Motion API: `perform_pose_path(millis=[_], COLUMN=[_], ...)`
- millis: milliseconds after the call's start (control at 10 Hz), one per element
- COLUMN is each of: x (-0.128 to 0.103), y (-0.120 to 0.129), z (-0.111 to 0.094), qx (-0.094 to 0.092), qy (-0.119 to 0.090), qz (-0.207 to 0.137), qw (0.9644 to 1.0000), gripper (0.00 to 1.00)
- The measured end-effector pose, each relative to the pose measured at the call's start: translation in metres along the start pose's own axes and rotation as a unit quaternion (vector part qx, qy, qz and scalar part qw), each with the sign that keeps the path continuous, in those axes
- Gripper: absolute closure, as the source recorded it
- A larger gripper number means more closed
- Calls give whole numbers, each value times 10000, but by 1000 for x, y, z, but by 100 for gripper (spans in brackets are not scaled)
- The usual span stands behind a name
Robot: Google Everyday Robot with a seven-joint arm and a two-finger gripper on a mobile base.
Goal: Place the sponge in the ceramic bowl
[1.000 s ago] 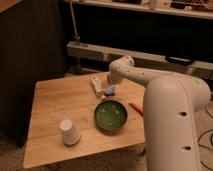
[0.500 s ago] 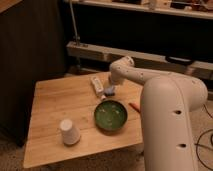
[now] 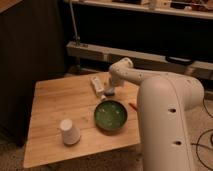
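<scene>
The sponge, a small pale blue-grey block, lies on the wooden table just behind the ceramic bowl. The bowl is round, with a glossy green inside and a dark rim, and nothing shows inside it. My gripper reaches down at the end of the white arm, right over the sponge and still above it. The gripper's tip is partly hidden by the wrist.
A white tube lies just left of the sponge. An upturned white cup stands at the table's front left. An orange stick peeks out right of the bowl. My large white arm body covers the table's right side.
The gripper has come down a little toward the sponge, which has hardly moved. The big white arm body has shifted slightly.
</scene>
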Motion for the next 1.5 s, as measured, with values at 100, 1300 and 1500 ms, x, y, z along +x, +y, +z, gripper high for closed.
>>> perform_pose_path(millis=[100, 1300, 1500], x=[0, -2, -1], y=[2, 44, 40], z=[3, 32, 34], qx=[-3, -222, -153], qy=[16, 248, 323], qz=[-5, -146, -85], qw=[10000, 9993, 9993], gripper=[30, 38, 55])
